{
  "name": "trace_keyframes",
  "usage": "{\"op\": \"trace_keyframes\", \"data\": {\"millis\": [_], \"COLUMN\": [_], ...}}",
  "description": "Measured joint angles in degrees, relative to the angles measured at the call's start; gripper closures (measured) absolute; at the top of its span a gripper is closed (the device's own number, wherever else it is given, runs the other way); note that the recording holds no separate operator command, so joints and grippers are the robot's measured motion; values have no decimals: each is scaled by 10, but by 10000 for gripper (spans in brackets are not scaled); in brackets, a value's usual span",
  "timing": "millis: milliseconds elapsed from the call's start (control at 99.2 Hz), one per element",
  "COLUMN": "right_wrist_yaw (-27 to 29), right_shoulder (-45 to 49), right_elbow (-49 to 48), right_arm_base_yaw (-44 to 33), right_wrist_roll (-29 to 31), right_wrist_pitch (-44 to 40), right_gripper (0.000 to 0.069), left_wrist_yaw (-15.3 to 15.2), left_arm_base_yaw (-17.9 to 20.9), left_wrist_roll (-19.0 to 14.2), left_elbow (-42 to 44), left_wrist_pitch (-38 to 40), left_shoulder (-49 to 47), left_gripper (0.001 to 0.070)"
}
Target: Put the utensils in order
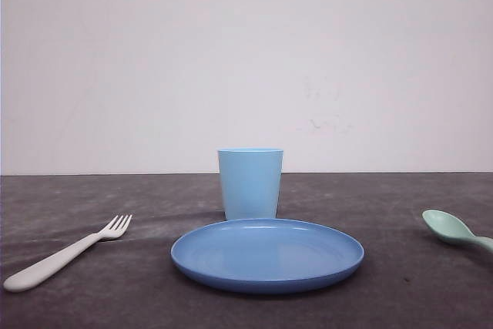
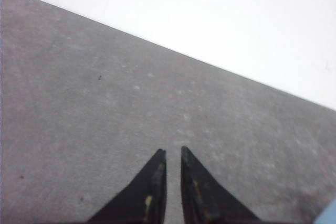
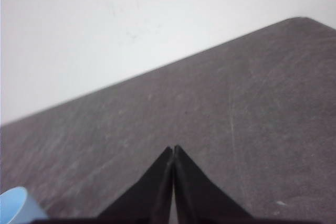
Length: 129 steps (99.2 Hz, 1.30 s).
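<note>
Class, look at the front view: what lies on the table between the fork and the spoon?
The blue plate lies between the fork and spoon, with the cup just behind it.

My white fork point(image 1: 65, 253) and mint spoon point(image 1: 453, 229) look like matt plastic. The blue plate point(image 1: 267, 254) shows a soft sheen, as does the cup point(image 1: 249, 182) behind it. The grey table mat point(image 1: 92, 198) looks rough, felt-like.

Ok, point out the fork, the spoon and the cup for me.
White fork point(image 1: 58, 258), front view, on its handle.
Mint-green spoon point(image 1: 447, 225), front view, on its bowl.
Light blue cup point(image 1: 250, 182), front view, on its side wall.
</note>
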Motion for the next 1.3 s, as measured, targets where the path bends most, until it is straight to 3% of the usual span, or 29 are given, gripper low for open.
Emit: {"op": "trace_keyframes", "data": {"millis": [292, 545, 615, 736, 807, 1069, 1301], "right_wrist_yaw": [-1, -16, -17, -17, -17, -17, -17], "right_shoulder": [173, 226, 226, 226, 227, 229, 248], "right_elbow": [224, 252, 252, 252, 252, 252, 252], "right_arm_base_yaw": [36, 70, 74, 77, 77, 77, 77], "right_wrist_roll": [-119, -158, -158, -158, -158, -158, -158], "right_wrist_pitch": [-153, -211, -213, -212, -212, -213, -220], "right_gripper": [690, 687, 630, 427, 376, 350, 350], "left_wrist_yaw": [5, 5, 5, 10, 20, 29, 23], "left_arm_base_yaw": [-30, -68, -70, -77, -84, -132, -197], "left_wrist_roll": [54, 64, 64, 64, 63, 36, 13], "left_elbow": [201, 229, 229, 229, 229, 229, 229], "left_wrist_pitch": [-137, -158, -158, -158, -165, -191, -192], "left_shoulder": [213, 243, 243, 249, 259, 335, 432], "left_gripper": [684, 678, 616, 398, 339, 318, 318]}}
